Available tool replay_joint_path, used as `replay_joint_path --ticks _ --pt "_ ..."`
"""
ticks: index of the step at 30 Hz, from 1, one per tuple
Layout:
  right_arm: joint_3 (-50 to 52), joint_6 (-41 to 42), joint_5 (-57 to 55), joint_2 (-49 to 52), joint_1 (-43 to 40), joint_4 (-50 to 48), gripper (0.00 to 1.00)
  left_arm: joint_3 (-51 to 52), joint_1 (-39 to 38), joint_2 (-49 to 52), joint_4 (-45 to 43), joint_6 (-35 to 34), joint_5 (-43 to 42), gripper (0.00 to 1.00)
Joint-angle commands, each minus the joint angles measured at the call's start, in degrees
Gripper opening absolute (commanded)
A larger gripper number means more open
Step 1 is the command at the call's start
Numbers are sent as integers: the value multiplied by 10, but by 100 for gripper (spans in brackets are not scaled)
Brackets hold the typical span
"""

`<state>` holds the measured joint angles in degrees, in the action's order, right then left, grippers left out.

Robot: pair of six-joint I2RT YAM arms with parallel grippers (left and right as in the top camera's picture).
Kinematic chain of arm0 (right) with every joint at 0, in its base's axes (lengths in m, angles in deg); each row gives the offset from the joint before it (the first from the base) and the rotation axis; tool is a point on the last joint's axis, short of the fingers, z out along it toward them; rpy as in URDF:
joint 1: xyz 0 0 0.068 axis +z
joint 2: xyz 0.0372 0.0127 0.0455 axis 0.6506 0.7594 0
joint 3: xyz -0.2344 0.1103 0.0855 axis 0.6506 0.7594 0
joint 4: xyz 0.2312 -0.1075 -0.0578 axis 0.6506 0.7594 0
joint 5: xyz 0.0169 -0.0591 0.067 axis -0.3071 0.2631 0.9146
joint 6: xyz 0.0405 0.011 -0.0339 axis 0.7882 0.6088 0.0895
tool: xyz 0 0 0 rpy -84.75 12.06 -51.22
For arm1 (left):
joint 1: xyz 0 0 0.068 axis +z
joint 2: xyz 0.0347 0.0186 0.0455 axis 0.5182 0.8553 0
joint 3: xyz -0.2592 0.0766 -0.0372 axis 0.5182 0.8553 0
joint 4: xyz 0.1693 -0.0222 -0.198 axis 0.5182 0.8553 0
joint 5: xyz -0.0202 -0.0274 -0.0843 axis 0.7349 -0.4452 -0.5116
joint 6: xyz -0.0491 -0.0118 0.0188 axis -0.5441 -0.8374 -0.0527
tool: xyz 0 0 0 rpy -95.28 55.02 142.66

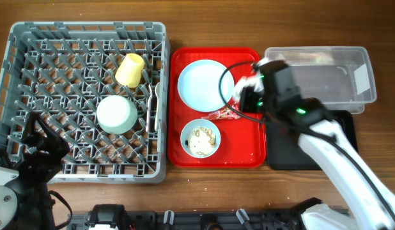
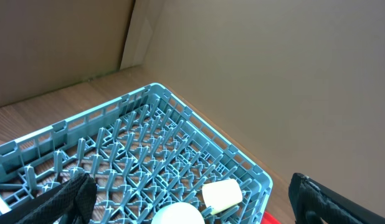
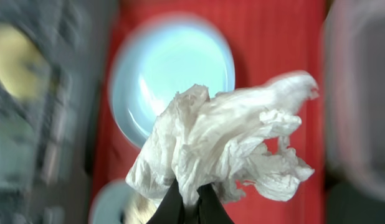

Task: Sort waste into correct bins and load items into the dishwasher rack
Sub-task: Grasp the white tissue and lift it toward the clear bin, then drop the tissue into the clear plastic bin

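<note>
Starting at the left, the left gripper (image 2: 191,186) is being held wide open and empty above the dishwasher rack (image 1: 12,64), well apart from the waste. Over the red tray (image 1: 245,150), the crumpled white paper napkin (image 3: 223,143) is being pinched in the closed right gripper (image 3: 186,200), just beside the plate (image 1: 201,83). The clear tub (image 1: 360,70) and black tray (image 1: 284,156) are lying to its right, so the right arm is being judged nearer for the drop.

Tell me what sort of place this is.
Probably a test bench staged as a dish-clearing station: a grey dishwasher rack on a wooden table, a red tray with a plate and a bowl of food scraps, and a clear tub beside it.
</note>
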<state>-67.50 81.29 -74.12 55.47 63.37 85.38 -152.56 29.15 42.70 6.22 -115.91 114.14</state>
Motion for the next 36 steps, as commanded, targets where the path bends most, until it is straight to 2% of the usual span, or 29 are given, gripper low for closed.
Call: replay_joint_path --ticks 1,4,8,10,11,13,14,15,20,25,28,30,33,35,36 --pt "-9 -11 -205 -40 -19 12 4 -3 4 0 -1 -5 9 100" --pt "2 -11 -278 -28 -52 12 4 -3 4 0 -1 -5 9 100" --pt "26 -13 -268 30 -115 -24 9 -3 4 0 -1 -5 9 100" --pt "29 -15 -251 77 -143 -41 16 -3 4 0 -1 -5 9 100" --pt "29 -30 -233 103 -155 -51 22 -3 4 0 -1 -5 9 100" --pt "27 -72 -192 135 -177 -66 61 -3 4 0 -1 -5 9 100" --pt "23 -80 -180 139 -186 -64 75 -3 4 0 -1 -5 9 100" --pt "11 -87 -160 136 -198 -54 82 -3 4 0 -1 -5 9 100" --pt "-70 -88 -43 71 -224 12 91 -3 4 0 -1 -5 9 100" --pt "-107 -100 211 -14 -214 57 88 -3 4 0 -1 -5 9 100" --pt "-105 -68 222 -26 -174 120 81 -3 4 0 -1 -5 9 100" --pt "-85 -40 221 -22 -137 126 74 -3 4 0 -1 -5 9 100" --pt "-38 22 170 -8 -63 105 57 -3 4 0 -1 -5 9 100" --pt "-8 58 162 4 -17 80 39 -3 4 0 -1 -5 9 100" --pt "13 117 161 13 9 58 30 -3 4 0 -1 -5 9 100"
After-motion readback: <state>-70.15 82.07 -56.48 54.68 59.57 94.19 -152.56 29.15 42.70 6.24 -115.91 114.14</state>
